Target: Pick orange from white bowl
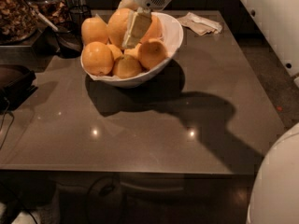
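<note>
The white bowl (164,55) stands at the back middle of the dark table, heaped with several oranges. The orange (119,28), large and yellow-orange, lies at the top middle of the pile. My gripper (136,29) comes down from above and grips this orange, a finger on its right side, between it and a deeper-orange fruit (153,29). Another orange with a pointed nub (94,31) lies at the back left of the bowl. More oranges (97,58) fill the front.
A crumpled paper napkin (202,23) lies at the back right of the table (154,139). Jars and a dark ladle (65,36) crowd the back left, with a black tray (14,80) on the left. My white body (278,185) fills the lower right corner.
</note>
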### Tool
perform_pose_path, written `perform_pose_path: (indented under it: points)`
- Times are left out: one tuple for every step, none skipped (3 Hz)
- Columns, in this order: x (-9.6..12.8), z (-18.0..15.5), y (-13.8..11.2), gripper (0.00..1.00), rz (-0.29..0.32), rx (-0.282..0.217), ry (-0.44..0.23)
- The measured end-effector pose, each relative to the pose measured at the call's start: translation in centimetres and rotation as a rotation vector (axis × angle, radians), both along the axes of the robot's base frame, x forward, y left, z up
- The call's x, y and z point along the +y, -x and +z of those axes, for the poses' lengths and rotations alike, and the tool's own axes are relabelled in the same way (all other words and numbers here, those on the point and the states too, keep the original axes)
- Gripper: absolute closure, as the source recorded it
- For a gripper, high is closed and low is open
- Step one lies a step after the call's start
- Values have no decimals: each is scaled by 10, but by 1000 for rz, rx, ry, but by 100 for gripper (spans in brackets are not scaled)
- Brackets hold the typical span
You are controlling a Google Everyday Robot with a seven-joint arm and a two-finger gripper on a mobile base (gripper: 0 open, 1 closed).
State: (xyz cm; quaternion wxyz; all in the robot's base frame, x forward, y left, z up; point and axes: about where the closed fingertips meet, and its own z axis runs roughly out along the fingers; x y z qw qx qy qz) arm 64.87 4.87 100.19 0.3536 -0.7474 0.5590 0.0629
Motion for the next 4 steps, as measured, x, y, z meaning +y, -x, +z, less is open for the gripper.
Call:
perform_pose_path:
  points:
    - [-2,0,16,100,-44,65,22]
    - [-4,3,38,100,-115,135,28]
    - [-8,8,62,100,-191,176,26]
    - [-11,11,85,100,-260,206,24]
